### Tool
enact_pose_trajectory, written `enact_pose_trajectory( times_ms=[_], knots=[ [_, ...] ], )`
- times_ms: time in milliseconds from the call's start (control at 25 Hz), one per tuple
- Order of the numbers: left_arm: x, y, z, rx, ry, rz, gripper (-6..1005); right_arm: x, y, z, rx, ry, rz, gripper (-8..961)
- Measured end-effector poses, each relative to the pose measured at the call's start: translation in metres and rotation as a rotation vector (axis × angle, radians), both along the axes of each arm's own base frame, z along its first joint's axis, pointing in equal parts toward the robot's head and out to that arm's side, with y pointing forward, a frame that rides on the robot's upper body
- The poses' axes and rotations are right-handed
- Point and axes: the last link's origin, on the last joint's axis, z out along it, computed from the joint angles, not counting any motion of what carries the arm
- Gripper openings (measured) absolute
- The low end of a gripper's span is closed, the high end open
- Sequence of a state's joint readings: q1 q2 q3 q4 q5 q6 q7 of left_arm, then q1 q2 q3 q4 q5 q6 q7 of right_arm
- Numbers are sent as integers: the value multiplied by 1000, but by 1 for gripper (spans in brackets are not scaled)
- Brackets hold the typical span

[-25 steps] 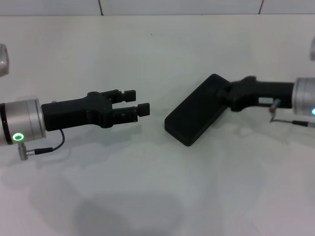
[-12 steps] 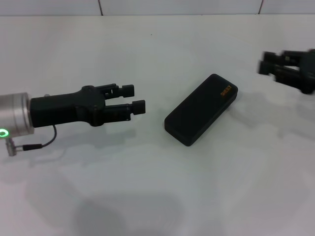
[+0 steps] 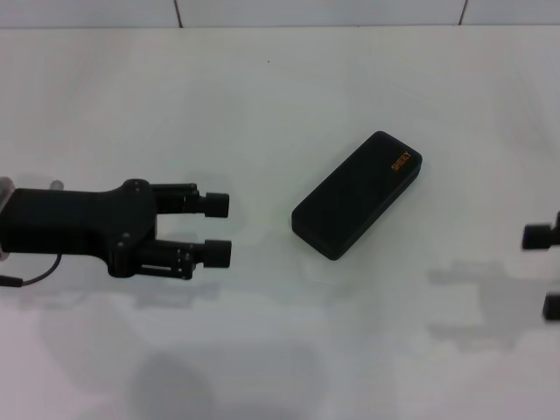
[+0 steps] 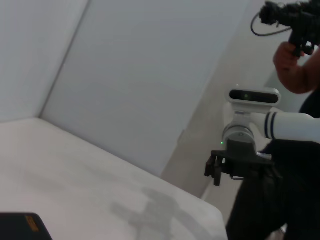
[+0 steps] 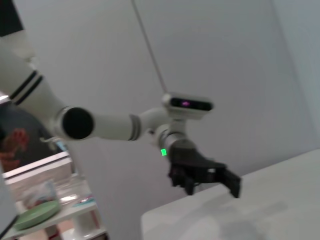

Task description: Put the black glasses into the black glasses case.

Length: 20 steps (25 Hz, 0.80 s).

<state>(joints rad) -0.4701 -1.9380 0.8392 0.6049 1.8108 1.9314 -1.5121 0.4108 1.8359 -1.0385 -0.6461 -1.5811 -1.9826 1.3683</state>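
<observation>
Black and closed, the black glasses case (image 3: 357, 194) is lying flat on the white table (image 3: 262, 105), a little right of centre in the head view, its long axis running on a diagonal from the near-left end up to the far-right end, where the small orange logo is showing on the lid. The left gripper (image 3: 216, 228) is hovering to the left of the case with its fingers spread apart and holding nothing, pointing across the table roughly toward the case's near-left end, with only bare table between them. The right gripper (image 3: 544, 271) is showing only as two fingertips at the right edge of the head view, parted and empty, well apart from the case on its other side. Of the two, the left gripper is looking the nearer and the better lined up. The black glasses are not showing in any view, so whether they are lying inside the shut case cannot be told. Nothing is standing in the way of either arm. Beyond the table, a person is standing in the left wrist view.
</observation>
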Motion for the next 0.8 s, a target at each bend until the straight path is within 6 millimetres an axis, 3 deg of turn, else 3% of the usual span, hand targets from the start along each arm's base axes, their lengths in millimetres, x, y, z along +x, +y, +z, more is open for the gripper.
enact_pose_trajectory(
  times_ms=[280, 800],
  knots=[
    [-1, -4, -2, -21, 1, -3, 800, -1, -7, -19, -21, 5, 19, 734],
    [0, -7, -6, -19, -13, -7, 800, -8, 3, -23, 21, 10, 34, 763]
  ],
)
